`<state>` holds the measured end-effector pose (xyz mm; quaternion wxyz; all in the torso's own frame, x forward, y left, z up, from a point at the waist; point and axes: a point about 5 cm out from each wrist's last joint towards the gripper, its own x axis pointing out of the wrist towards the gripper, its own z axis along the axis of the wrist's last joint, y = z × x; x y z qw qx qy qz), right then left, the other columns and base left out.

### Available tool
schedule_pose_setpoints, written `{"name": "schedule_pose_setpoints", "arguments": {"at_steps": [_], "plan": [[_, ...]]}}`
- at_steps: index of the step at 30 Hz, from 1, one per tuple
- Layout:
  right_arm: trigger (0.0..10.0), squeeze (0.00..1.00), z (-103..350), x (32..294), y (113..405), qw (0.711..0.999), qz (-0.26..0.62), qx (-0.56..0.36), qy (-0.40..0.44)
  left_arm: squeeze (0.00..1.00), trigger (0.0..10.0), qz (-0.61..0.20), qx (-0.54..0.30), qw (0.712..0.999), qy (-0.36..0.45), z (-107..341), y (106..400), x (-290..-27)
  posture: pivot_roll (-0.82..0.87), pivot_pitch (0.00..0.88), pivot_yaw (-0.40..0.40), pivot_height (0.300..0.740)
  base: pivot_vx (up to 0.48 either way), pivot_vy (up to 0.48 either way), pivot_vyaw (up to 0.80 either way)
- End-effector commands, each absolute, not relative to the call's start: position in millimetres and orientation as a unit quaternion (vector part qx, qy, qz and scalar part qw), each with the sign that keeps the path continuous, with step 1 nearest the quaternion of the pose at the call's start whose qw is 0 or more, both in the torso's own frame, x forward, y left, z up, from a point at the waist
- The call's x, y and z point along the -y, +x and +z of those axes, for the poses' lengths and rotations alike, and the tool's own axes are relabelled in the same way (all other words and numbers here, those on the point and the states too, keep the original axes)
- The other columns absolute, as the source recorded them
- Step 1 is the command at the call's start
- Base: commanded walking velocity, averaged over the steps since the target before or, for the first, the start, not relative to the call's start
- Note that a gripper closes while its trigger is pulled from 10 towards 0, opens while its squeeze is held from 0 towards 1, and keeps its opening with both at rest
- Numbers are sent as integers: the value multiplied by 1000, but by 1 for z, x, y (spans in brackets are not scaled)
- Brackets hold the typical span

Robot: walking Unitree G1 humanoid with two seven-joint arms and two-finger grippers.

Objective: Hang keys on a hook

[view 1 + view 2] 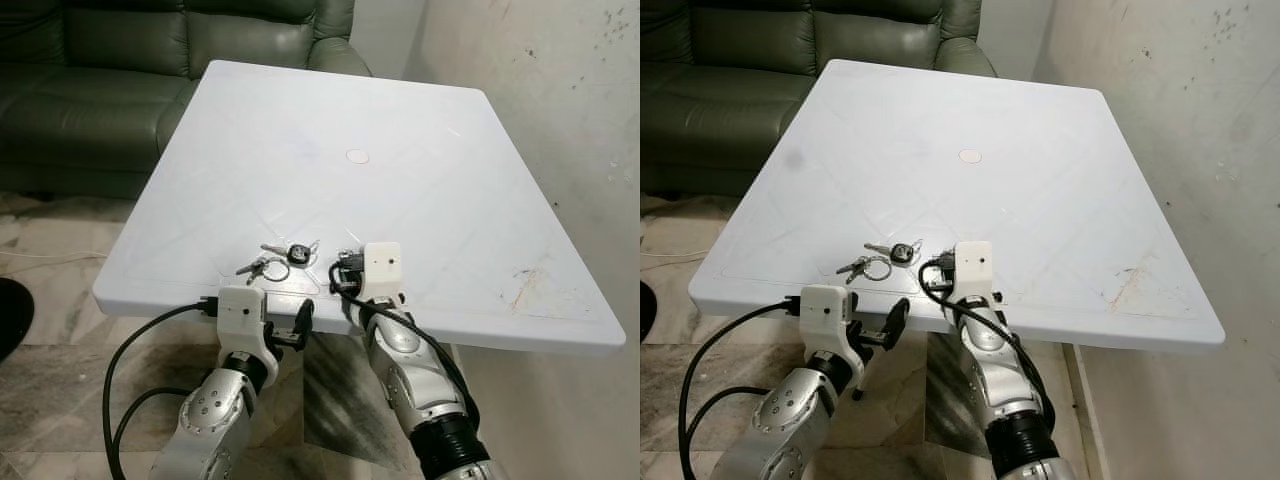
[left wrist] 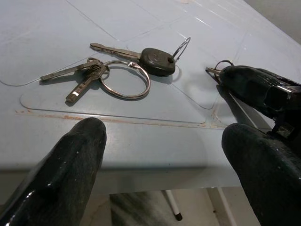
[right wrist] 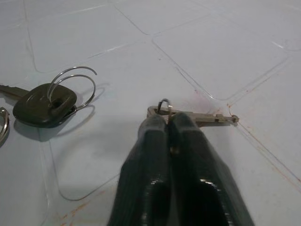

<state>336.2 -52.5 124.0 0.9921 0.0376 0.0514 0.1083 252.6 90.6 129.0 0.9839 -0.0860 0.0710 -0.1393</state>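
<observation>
Showing the stereo head views first: a white plastic table (image 1: 420, 150) beside a green sofa (image 1: 120, 70), w/ a key bunch (image 1: 277, 260) lying flat near the table's front edge. The left gripper (image 1: 290, 325) sits just below and in front of that edge, fingers spread, holding nothing. The right gripper (image 1: 345, 268) rests on the tabletop just right of the bunch, its white wrist housing hiding the tips. No hook can be made out in these views.

Left wrist view: the two black fingertips (image 2: 70, 155) stand well apart, nothing between them. Beyond lie the large split ring (image 2: 124, 80) carrying two plain silver keys, and touching it the black-headed key (image 2: 157, 61) w/ its own thin wire ring. The right gripper's fingers enter at one side, next to a separate small key.

Right wrist view: fingers pressed together, pinching the small silver key (image 3: 207, 117) at its head, by its little ring (image 3: 163, 104); blade lies flat on the table. The black-headed key (image 3: 44, 103) lies near, apart from it.

Handling (judgement): keys are light, rigid metal, thin and slippery on smooth plastic, so hard to pinch flat; they'll dangle and swing once lifted. Best hold is prob. at a ring or key head, leaving the ring's opening free to slip over a hook
</observation>
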Motion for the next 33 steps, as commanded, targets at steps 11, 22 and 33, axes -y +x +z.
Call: {"name": "schedule_pose_setpoints", "arguments": {"at_steps": [11,22,33], "plan": [[0,0,128,34,334,989,124,-53,66,0,10000,-139,-68,983,-101,132,252,-84,113,185,-132,740,0,0,0],[0,0,143,51,334,988,112,1,108,0,10000,-132,-56,983,-117,137,261,-85,97,168,-124,740,0,0,0],[10000,0,152,95,312,977,132,110,129,0,10000,-131,-13,984,-121,149,280,-89,49,109,-94,740,0,0,0]]}}
